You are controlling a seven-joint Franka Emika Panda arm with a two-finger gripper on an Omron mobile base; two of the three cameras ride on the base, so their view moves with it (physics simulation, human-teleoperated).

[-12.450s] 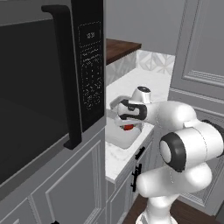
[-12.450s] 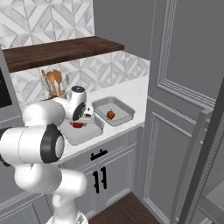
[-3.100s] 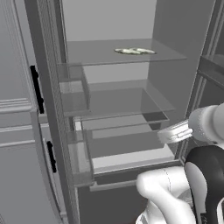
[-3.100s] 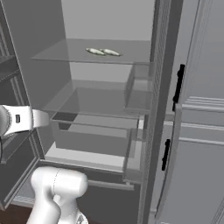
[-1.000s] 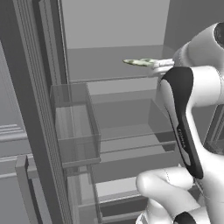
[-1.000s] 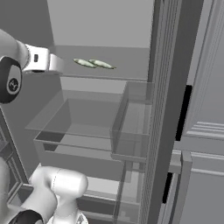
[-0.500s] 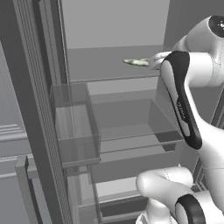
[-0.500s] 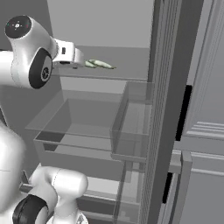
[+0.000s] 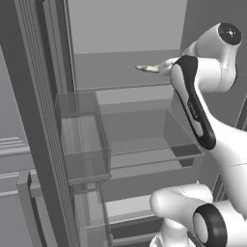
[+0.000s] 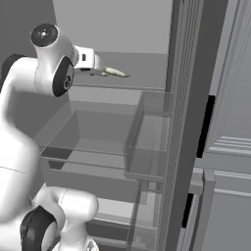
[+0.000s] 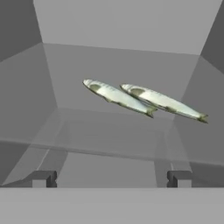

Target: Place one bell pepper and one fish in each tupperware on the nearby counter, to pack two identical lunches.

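While our gripper (image 11: 109, 178) stands wide and empty, two fish (image 11: 117, 96) (image 11: 164, 102) lie side by side on the glass shelf (image 11: 109, 135) at twelve o'clock. We see a clear door bin (image 9: 82, 140) well below.

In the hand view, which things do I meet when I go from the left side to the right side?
Left tool fingertip → first fish → second fish → right tool fingertip; the two fish lie side by side, overlapping a little.

fish (image 11: 118, 97): pale silver-cream, greenish heads | fingers (image 11: 43, 178): dark grey | shelf (image 11: 109, 135): translucent grey
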